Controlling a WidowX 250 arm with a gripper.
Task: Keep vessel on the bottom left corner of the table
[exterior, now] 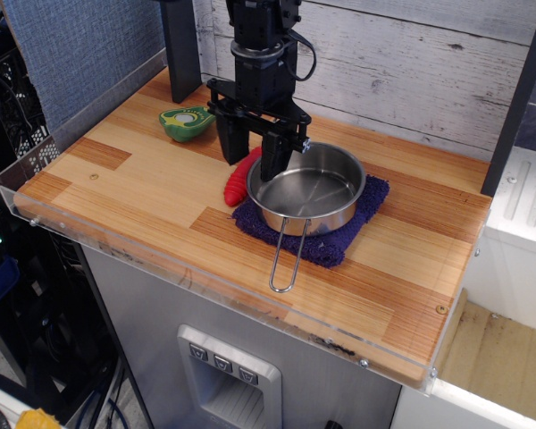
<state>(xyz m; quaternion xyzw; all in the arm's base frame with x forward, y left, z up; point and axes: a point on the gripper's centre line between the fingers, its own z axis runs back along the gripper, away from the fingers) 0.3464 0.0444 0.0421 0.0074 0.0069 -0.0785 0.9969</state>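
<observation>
The vessel [314, 189] is a shiny steel pan sitting on a dark blue towel [341, 245] in the middle of the wood-plank table [134, 183]. Its wire loop handle [288, 257] points toward the front edge. My gripper [250, 159] is open and low over the pan's left rim. One finger [272, 163] is just inside the rim. The other finger [228, 143] is outside it, beside a red toy [238, 181]. Nothing is held.
A green avocado-shaped toy [188, 122] lies at the back left. The red toy lies against the towel's left side. A dark post [180, 45] stands at the back. A clear acrylic rim [161, 259] runs along the front edge.
</observation>
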